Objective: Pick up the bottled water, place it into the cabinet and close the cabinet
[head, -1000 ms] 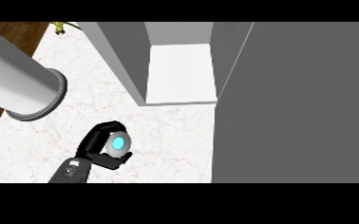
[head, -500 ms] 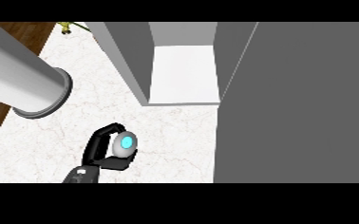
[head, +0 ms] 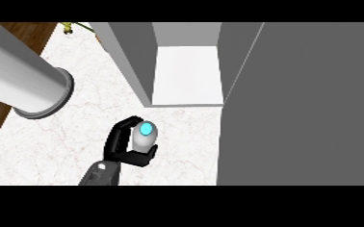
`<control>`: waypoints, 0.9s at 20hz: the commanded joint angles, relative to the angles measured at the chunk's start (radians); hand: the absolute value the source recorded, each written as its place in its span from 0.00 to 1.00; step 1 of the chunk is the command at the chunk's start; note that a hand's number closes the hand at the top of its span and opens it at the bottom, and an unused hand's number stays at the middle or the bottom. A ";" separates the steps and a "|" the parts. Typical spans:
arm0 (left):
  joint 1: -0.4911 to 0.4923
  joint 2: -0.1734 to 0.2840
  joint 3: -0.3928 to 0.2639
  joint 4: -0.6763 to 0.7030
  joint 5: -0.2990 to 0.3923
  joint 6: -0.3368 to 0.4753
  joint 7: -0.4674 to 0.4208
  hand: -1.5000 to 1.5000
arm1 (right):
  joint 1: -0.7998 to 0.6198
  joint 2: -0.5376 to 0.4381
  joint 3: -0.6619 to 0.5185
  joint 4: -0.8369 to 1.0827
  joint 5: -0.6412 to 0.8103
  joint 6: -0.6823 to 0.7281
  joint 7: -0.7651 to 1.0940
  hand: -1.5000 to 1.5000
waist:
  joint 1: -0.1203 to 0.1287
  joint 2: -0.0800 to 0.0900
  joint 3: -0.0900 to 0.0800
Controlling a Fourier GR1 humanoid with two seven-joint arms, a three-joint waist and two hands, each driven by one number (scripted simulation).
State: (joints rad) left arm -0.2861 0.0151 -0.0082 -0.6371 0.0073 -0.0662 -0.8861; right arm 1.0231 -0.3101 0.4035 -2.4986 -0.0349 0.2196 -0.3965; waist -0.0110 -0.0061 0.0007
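The bottled water (head: pixel 144 140) is a pale bottle with a bright blue cap, seen from above over the white marble counter (head: pixel 64 144). My left hand (head: pixel 116 146) is shut on it, black fingers curled round its left and near sides. The bottle stands upright, just in front of the grey cabinet (head: pixel 131 57) and a little left of its opening. Inside the cabinet shows a white shelf floor (head: pixel 186 74) with nothing on it. The cabinet's door (head: pixel 298 106) stands open, a wide dark grey panel filling the right side. My right hand does not show.
A thick pale grey cylinder (head: pixel 32 79) slants in from the upper left and ends over the counter's left edge. Brown wood (head: pixel 21 31) lies beyond that edge. A small yellow-green plant (head: pixel 69 27) sits at the far left behind the cabinet.
My left hand has carried the bottle to the right and a little farther away, closer to the cabinet's opening. The cabinet, its door and the cylinder have hardly shifted.
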 commanded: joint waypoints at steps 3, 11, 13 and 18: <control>-0.020 -0.015 -0.136 -0.192 0.162 0.078 0.200 1.00 | 0.029 -0.020 -0.002 -0.132 -0.007 -0.017 0.050 0.00 | 0.002 -0.001 -0.001; -0.129 -0.015 -0.347 -0.254 0.272 0.327 0.349 1.00 | 0.058 -0.037 -0.049 -0.157 -0.071 -0.003 0.035 0.00 | -0.010 0.005 -0.001; -0.179 -0.015 -0.468 -0.317 0.374 0.471 0.427 1.00 | 0.017 -0.047 -0.103 -0.081 -0.111 0.021 -0.004 0.00 | -0.020 0.005 -0.001; -0.370 -0.015 -0.396 -0.182 0.406 0.517 0.489 1.00 | 0.040 -0.044 -0.145 -0.061 -0.138 0.040 -0.054 0.00 | -0.025 0.008 -0.001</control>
State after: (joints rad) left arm -0.5510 0.0003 -0.4032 -0.8558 0.3722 0.3887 -0.4607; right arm 1.0476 -0.3407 0.3115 -2.4919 -0.0540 0.2425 -0.4635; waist -0.0357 0.0005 -0.0005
